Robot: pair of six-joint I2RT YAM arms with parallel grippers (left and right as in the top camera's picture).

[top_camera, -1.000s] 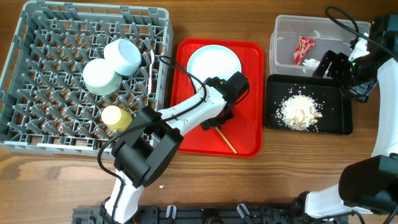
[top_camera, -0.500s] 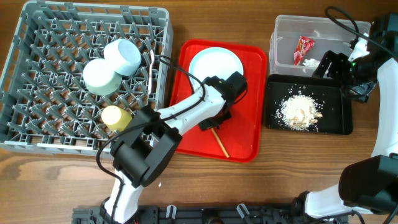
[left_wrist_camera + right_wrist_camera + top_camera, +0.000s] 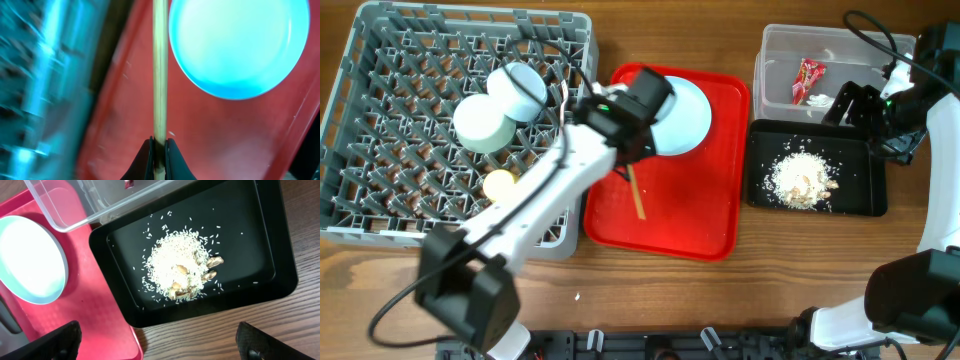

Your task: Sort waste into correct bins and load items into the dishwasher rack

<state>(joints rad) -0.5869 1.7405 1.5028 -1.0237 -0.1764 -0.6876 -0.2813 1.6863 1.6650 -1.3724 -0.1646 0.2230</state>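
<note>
Left fingers (image 3: 145,161) pinched tight, arm stretched forward; right fingers (image 3: 52,342) spread wide.

White arm links (image 3: 535,195), black joints (image 3: 470,292), black cables (image 3: 868,22)

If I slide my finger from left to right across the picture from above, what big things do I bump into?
grey dishwasher rack → red serving tray → black tray
</note>
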